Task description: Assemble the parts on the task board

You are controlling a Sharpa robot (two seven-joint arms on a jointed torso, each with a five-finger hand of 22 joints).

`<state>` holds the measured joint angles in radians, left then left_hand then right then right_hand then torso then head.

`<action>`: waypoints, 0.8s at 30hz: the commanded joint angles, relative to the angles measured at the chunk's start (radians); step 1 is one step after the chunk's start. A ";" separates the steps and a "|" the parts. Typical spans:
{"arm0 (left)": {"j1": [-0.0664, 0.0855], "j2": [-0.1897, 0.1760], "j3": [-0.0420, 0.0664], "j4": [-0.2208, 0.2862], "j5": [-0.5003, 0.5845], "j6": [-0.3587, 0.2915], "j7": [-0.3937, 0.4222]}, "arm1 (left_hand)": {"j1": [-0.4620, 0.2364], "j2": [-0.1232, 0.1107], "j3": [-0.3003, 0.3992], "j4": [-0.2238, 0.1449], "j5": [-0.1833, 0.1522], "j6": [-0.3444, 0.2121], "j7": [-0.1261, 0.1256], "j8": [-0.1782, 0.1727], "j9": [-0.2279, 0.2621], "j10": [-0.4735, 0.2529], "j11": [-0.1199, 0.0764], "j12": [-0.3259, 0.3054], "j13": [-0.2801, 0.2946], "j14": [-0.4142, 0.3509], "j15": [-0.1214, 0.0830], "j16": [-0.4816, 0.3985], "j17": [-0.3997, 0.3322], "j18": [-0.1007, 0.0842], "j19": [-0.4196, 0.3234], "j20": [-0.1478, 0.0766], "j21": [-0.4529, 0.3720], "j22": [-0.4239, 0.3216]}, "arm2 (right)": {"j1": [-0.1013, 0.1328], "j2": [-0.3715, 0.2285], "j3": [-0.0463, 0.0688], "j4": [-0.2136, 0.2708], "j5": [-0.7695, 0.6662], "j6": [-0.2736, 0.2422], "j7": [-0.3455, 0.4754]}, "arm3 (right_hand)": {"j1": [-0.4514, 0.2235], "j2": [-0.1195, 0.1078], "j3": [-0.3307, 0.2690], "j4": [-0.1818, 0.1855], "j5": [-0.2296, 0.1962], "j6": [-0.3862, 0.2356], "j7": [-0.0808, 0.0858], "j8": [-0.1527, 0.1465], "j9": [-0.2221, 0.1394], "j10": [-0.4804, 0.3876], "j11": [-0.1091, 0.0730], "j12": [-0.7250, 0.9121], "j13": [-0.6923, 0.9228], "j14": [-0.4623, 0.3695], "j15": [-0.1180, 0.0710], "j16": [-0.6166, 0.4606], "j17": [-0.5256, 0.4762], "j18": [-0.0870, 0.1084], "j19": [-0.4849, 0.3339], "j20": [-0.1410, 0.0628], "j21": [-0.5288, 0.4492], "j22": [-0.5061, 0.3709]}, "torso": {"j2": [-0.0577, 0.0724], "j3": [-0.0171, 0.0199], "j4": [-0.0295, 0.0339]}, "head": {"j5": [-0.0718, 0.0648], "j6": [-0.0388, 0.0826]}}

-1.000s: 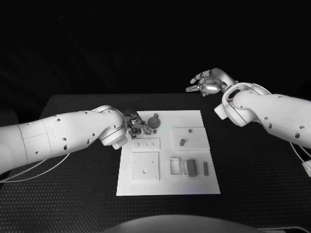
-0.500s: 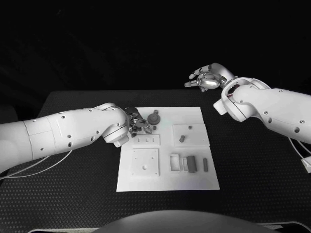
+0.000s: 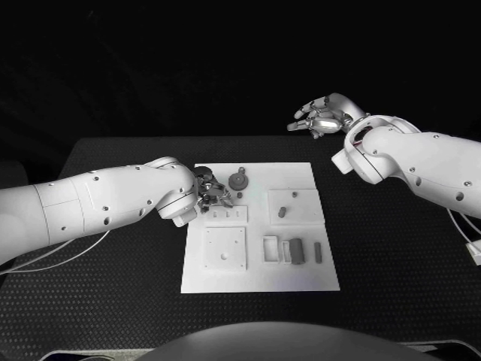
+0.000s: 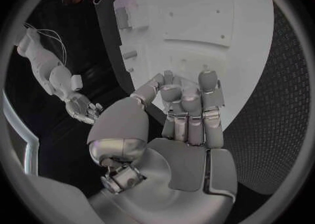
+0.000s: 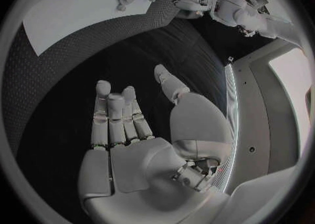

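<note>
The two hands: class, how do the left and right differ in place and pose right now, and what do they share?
Place: the left hand sits low at the task board's far left corner, beside the round part; the right hand is raised beyond the table's far edge, away from the board.
Pose: the left hand's fingers curl inward over the board; the right hand's fingers are straighter and spread.
Shared: both are silver hands on white arms, though only the left seems to hold a part.

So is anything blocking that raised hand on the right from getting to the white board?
Nothing visible. The right hand hangs open above the table's far edge, with only bare black table between it and the task board. The left hand works at the board's far left corner.
</note>
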<state>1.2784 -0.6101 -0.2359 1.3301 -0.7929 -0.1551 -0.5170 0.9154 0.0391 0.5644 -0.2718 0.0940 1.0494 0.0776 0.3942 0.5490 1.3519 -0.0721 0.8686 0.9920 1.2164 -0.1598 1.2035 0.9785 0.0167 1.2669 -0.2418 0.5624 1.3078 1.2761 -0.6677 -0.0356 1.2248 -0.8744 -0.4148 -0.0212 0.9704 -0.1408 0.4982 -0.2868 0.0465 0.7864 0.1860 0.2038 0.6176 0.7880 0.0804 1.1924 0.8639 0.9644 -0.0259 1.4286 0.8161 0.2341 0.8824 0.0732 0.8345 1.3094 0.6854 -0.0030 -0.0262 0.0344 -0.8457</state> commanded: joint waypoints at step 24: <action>-0.014 0.016 -0.002 -0.015 -0.119 0.021 0.002 | -0.086 0.036 0.085 -0.020 0.139 0.136 -0.075 0.020 0.160 -0.004 -0.034 0.026 -0.047 -0.012 -0.018 0.057 -0.075 0.014 0.013 -0.028 0.025 0.023 | 0.001 0.005 0.001 -0.007 0.002 0.031 0.010 | 0.001 0.015 -0.011 -0.001 0.003 0.003 0.003 0.005 -0.003 -0.005 0.000 0.008 -0.005 -0.008 0.000 0.008 -0.004 0.020 -0.004 0.011 -0.004 0.014 | 0.000 0.0008 0.0004 | 0.001 -0.010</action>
<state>1.2649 -0.5957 -0.2385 1.3146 -0.8727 -0.1513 -0.5157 0.8274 0.0669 0.6158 -0.3198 0.2368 1.0498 0.0771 0.4000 0.6653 1.3607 -0.0885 0.8889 0.9456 1.2149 -0.1613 1.2540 0.9041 0.0164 1.2638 -0.2453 0.5817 1.3075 1.2761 -0.6638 -0.0355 1.2169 -0.8730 -0.3983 -0.0216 0.9743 -0.1368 0.4927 -0.2868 0.0465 0.7851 0.1839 0.2037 0.6158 0.7880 0.0804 1.1962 0.8595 0.9647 -0.0255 1.4320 0.8130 0.2473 0.8788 0.0768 0.8345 1.3094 0.6853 -0.0028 -0.0263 0.0348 -0.8546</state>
